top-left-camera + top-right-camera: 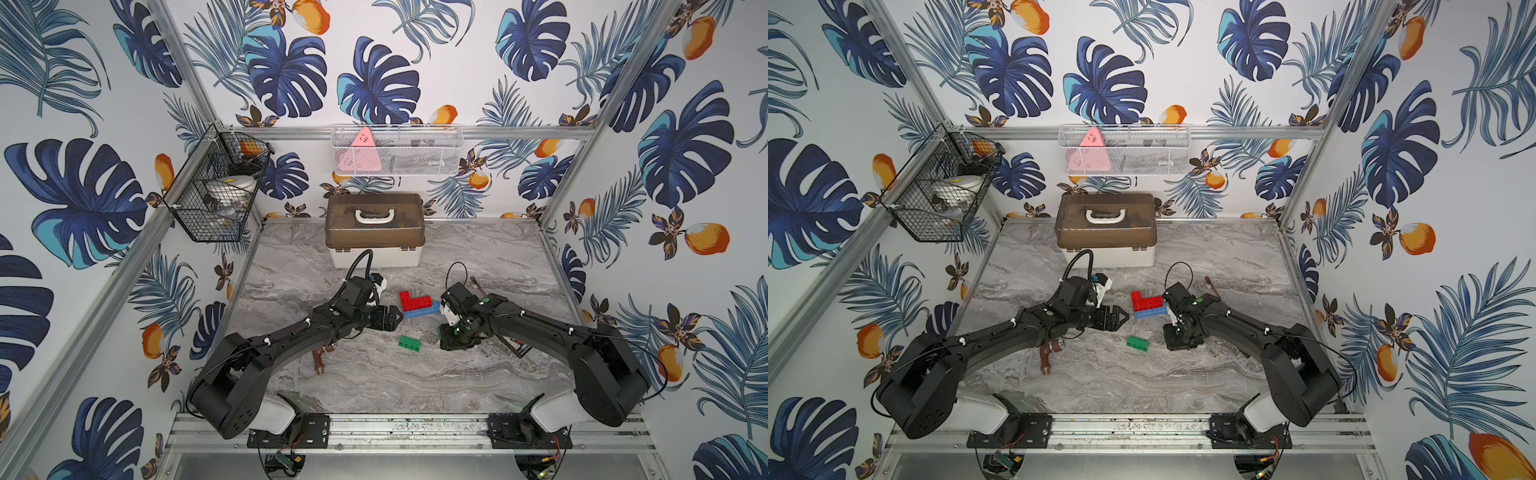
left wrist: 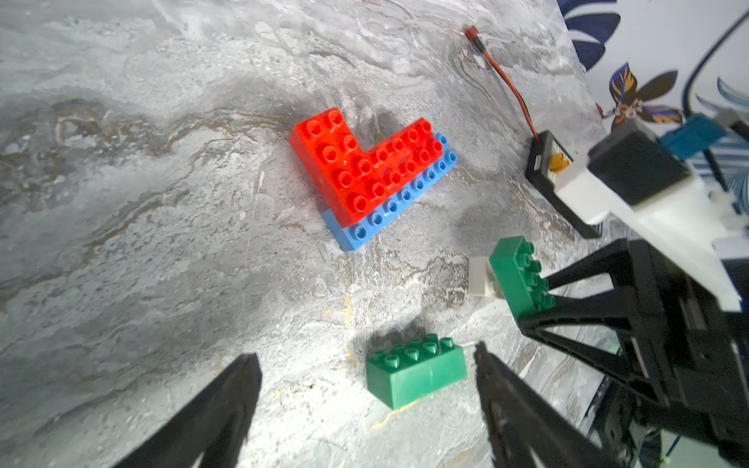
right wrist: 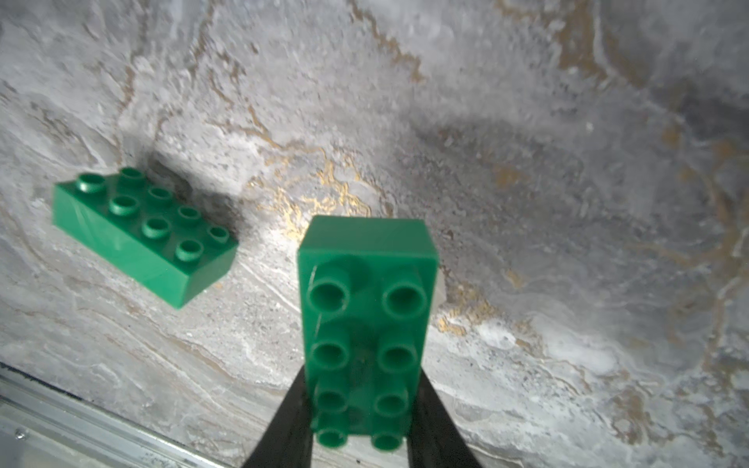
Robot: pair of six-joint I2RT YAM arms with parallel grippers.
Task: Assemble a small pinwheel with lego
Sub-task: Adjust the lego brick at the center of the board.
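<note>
Right gripper (image 3: 362,366) is clamped on a green brick (image 3: 367,283) by its long sides, with the studs turned toward the wrist camera. The brick is held on end, tilted, low over the desk (image 1: 415,395). Contact with the desk cannot be told. A white brick (image 2: 480,275) is seen on the desk just behind the held brick. Touching or not cannot be told.

Left gripper (image 1: 398,319) is open, jaws spread wide, nothing held. It is positioned just beside the left end of the partial build. The second green brick (image 1: 409,343) is seen ahead of its fingers (image 2: 239,377) in the left wrist view. It is laid flat, studs up, free of both grippers.

Partial build: two red bricks (image 2: 356,166) are set in an L and stacked on blue bricks (image 2: 389,206). One blue stud row is left exposed along one edge. The build is placed mid-desk between the two grippers, behind the second green brick.

Also on the desk:
- A brown pipe fitting (image 1: 320,359) is partly covered by the left arm.
- A black board (image 1: 517,347) is mostly hidden under the right arm.
- A closed toolbox (image 1: 375,228) is set at the back.
- A thin red-black lead (image 2: 502,77) is laid behind the build.
</note>
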